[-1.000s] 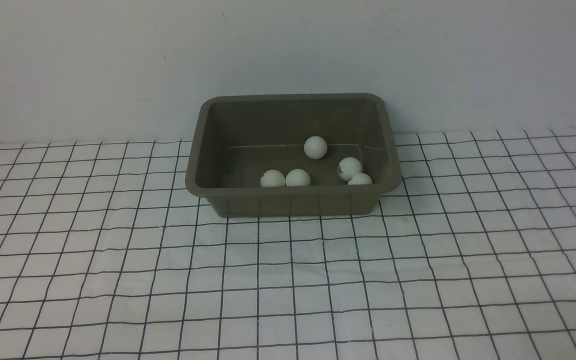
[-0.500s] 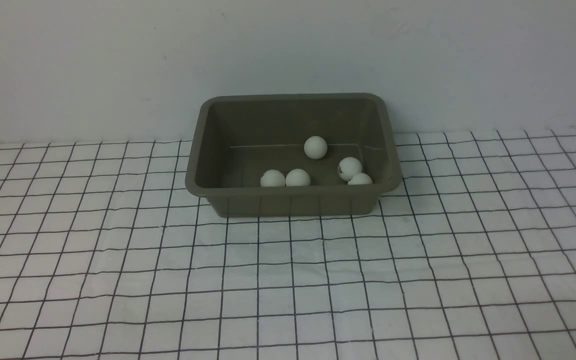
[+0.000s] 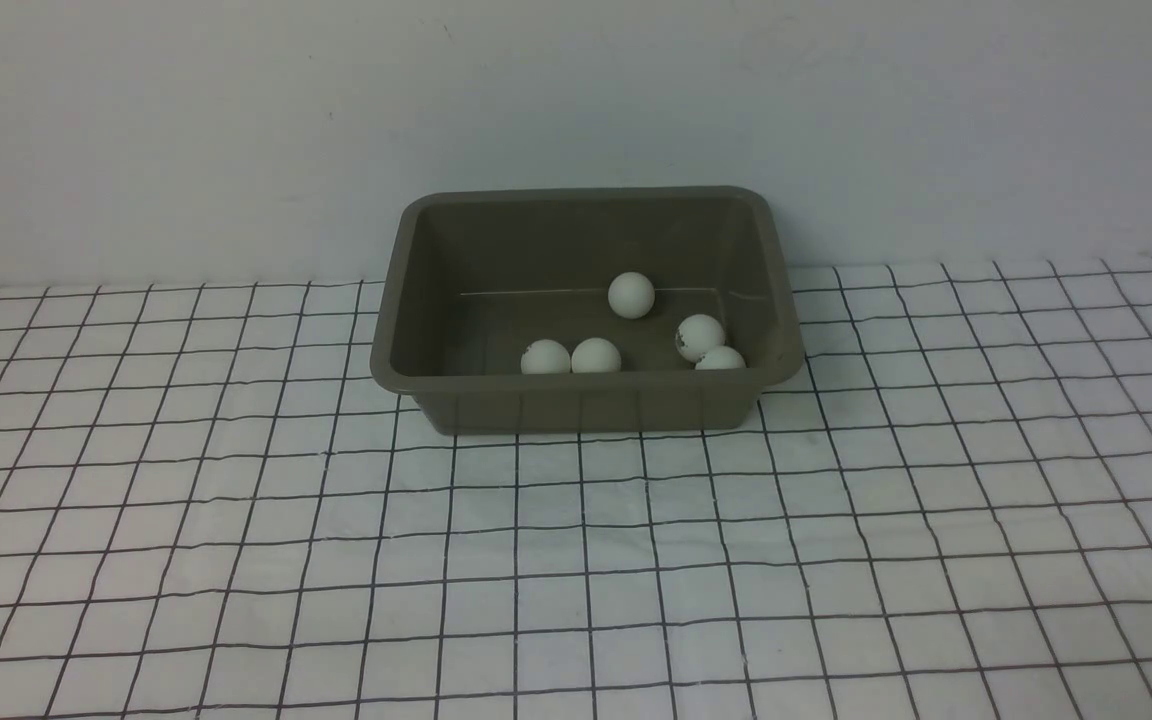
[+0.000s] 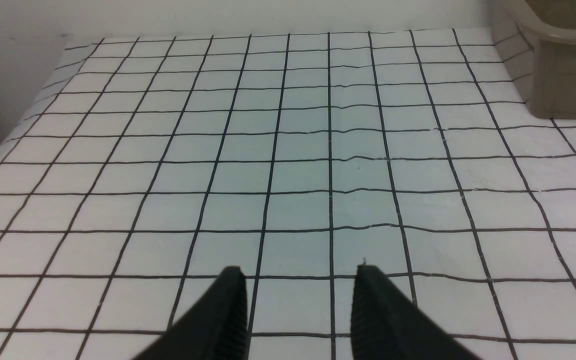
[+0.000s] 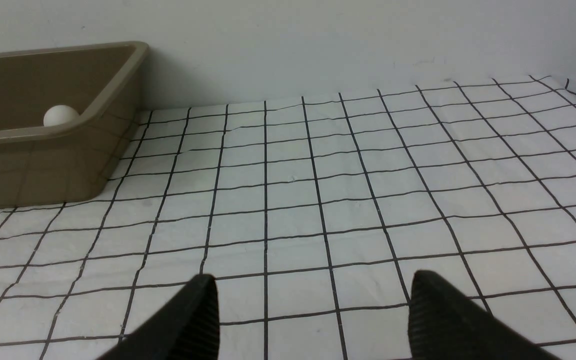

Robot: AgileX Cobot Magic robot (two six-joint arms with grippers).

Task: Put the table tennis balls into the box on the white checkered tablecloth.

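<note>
Item: five table tennis balls, all lying in the box at the tablecloth's far edge. My left end effector stood narrow, right end effector wide, both empty. I judged loading finished; nothing remained but parking.

From the front view I see neither arm. The near rim of the box cuts off the undersides of three balls: the two touching ones and the one at the right corner. The dark marks on the balls are too small to read. My left wrist view shows only a corner of the box, cut by the edge. In the right wrist view, one ball peeks above the rim; the others stay hidden.
</note>
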